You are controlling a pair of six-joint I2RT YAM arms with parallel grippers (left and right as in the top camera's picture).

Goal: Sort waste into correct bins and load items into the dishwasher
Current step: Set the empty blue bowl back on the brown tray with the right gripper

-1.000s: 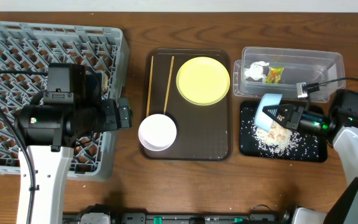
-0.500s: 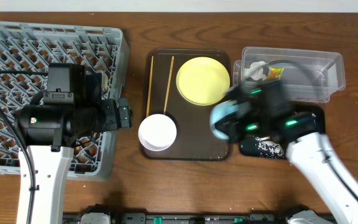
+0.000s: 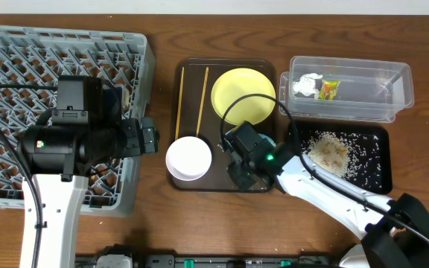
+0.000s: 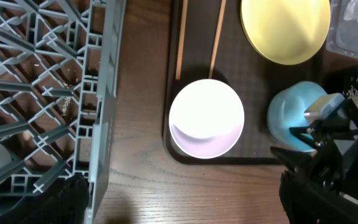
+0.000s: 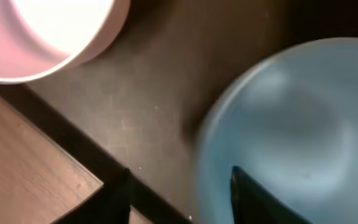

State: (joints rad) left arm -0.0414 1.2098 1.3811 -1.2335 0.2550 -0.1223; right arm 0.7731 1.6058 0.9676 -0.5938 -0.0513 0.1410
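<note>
A brown wooden table (image 3: 155, 223) with fine grain fills the overhead view, with a pale strip along its far edge. At the left sits the square grey plastic dish rack (image 3: 21, 52), which has a lattice floor and low walls. The left gripper (image 3: 147, 139) hangs over the rack's right wall, its jaws wide apart and holding nothing.

Next comes the dark brown serving tray (image 3: 191, 97), matte with rounded corners. On it lie two thin wooden chopsticks (image 3: 179, 100) lengthwise, a glossy round white bowl (image 3: 188, 158) at the near left and a flat round yellow plate (image 3: 243, 95) at the far right.

The light blue bowl (image 4: 284, 118) rests in the tray's near right corner. The right gripper (image 5: 180, 186) straddles its rim, but blur hides whether the fingers (image 5: 253, 199) pinch it.

Further right, a clear rectangular tub (image 3: 363, 89) holds a crumpled white tissue (image 3: 305, 84) and a green-yellow wrapper (image 3: 328, 89). Just in front of it, a shallow black tray (image 3: 387, 156) carries scattered whitish rice (image 3: 330, 152).
</note>
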